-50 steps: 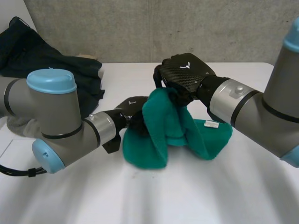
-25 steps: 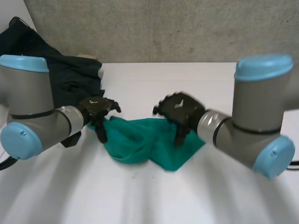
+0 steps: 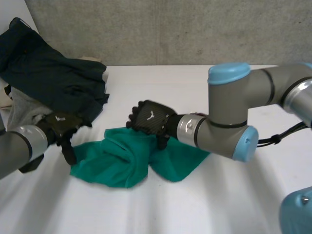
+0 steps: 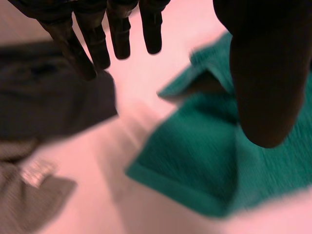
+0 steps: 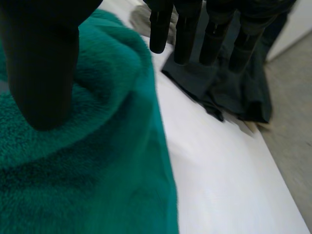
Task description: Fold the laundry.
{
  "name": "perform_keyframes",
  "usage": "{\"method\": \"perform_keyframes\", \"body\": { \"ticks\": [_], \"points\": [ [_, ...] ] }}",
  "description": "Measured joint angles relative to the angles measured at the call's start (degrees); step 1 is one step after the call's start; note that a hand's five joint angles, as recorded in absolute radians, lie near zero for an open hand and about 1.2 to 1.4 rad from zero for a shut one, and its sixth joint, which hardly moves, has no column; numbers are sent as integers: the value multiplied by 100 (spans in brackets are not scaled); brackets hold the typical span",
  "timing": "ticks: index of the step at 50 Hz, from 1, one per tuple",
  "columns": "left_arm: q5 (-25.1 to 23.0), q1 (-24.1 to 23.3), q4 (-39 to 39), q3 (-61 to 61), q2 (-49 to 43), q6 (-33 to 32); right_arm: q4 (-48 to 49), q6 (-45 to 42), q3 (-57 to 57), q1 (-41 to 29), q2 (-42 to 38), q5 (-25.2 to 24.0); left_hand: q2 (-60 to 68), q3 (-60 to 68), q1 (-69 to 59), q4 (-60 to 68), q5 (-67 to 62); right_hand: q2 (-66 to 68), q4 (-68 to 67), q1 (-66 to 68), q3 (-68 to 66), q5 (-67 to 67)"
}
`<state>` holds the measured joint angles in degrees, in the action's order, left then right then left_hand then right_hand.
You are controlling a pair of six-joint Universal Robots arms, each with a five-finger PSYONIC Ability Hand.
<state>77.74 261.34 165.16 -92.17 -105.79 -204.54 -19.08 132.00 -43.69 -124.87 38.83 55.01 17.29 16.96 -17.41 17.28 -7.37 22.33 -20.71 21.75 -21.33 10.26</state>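
White table [image 3: 146, 209], grey concrete wall [image 3: 170, 29]

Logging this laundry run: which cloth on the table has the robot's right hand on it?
The green towel, lying crumpled mid-table under the right hand. The dark garment and the grey garment lie piled off to the robot's left.

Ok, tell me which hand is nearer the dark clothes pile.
Left. The left hand sits just beside the dark clothes pile; the right hand is farther off, over the green towel's middle.
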Motion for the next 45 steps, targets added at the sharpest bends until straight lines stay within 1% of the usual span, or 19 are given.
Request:
{"method": "perform_keyframes", "body": {
  "ticks": [4, 10, 13, 14, 15, 16, 17, 18, 19, 22, 26, 27, 30, 32, 35, 38, 41, 42, 45],
  "points": [
    [29, 22, 13, -92, -361, -49, 92, -159, 47, -88, -202, -158, 154, 183, -181, 191, -172, 0, 0, 0, 0, -5],
    [54, -62, 25, -99, -817, 45, 156, -93, 42, -214, -329, -250, 154, 183, -181, 191, -172, 1, -22, 7, -11, 45],
    [66, -159, 71, -51, -983, 94, 164, -57, 25, -245, -378, -278, 353, 386, -371, 385, -369, 776, -935, 868, -892, 977],
    [74, -236, 116, 9, -1081, 127, 167, -50, 21, -251, -396, -282, 1364, 1393, -1431, 1274, -1263, 1928, -2041, 2090, -2006, 2105],
    [79, -275, 135, 47, -1126, 143, 169, -50, 21, -252, -399, -281, 2332, 2349, -2670, 2347, -2325, 2404, -2499, 2431, -2467, 2556],
    [89, -340, 170, 131, -1191, 173, 185, -54, 25, -247, -398, -255, 3234, 3240, -3679, 3249, -3206, 3790, -3866, 3686, -3818, 3880],
    [101, -387, 190, 214, -1227, 198, 215, -57, 35, -240, -389, -212, 3936, 3835, -4257, 3843, -3787, 4201, -4255, 4021, -4189, 4239],
    [122, -438, 204, 321, -1260, 229, 255, -58, 50, -232, -376, -148, 4517, 4510, -4836, 4529, -4466, 4407, -4572, 4082, -4470, 4477],
    [155, -492, 208, 461, -1281, 271, 325, -52, 76, -217, -352, -40, 4922, 4904, -4950, 4940, -4818, 4437, -4705, 4082, -4560, 4529],
    [309, -613, 171, 944, -1231, 434, 611, 19, 178, -170, -258, 409, 5098, 5079, -4950, 5113, -4852, 4437, -4760, 4082, -4578, 4536],
    [672, -684, 112, 1808, -935, 799, 1424, 387, 409, -15, 59, 1584, 5101, 5079, -4950, 5115, -4852, 4437, -4765, 4082, -4590, 4536],
    [745, -684, 107, 1960, -868, 875, 1567, 466, 438, 17, 125, 1776, 5101, 5079, -4950, 5115, -4852, 4437, -4766, 4082, -4603, 4536],
    [1101, -647, 129, 2750, -520, 1331, 2259, 859, 488, 215, 537, 2619, 5108, 5095, -4950, 5117, -4852, 4437, -4776, 4082, -4655, 4536],
    [1223, -626, 149, 3126, -386, 1575, 2558, 1039, 410, 329, 799, 2932, 5116, 5096, -4950, 5118, -4852, 4437, -4778, 4082, -4665, 4536],
    [1287, -630, 145, 3593, -303, 1896, 2877, 1240, 109, 497, 1238, 3191, 5117, 5096, -4950, 5118, -4852, 4437, -4780, 4082, -4674, 4536],
    [1243, -691, 59, 3866, -385, 2091, 3007, 1332, -313, 615, 1596, 3216, 5117, 5096, -4950, 5118, -4852, 4437, -4781, 4082, -4674, 4536],
    [1207, -758, -65, 3955, -563, 2167, 3038, 1376, -776, 718, 1876, 3145, 5117, 5096, -4950, 5118, -4852, 4437, -4782, 4082, -4674, 4536],
    [1212, -790, -140, 3961, -695, 2183, 3020, 1405, -1244, 816, 2096, 3031, 5117, 5096, -4950, 5118, -4852, 4474, -4783, 4082, -4674, 4536],
    [1266, -831, -285, 3898, -970, 2188, 2924, 1425, -1876, 942, 2318, 2813, 5117, 5096, -4950, 5119, -4852, 4477, -4783, 4082, -4674, 4536]
  ]
}}
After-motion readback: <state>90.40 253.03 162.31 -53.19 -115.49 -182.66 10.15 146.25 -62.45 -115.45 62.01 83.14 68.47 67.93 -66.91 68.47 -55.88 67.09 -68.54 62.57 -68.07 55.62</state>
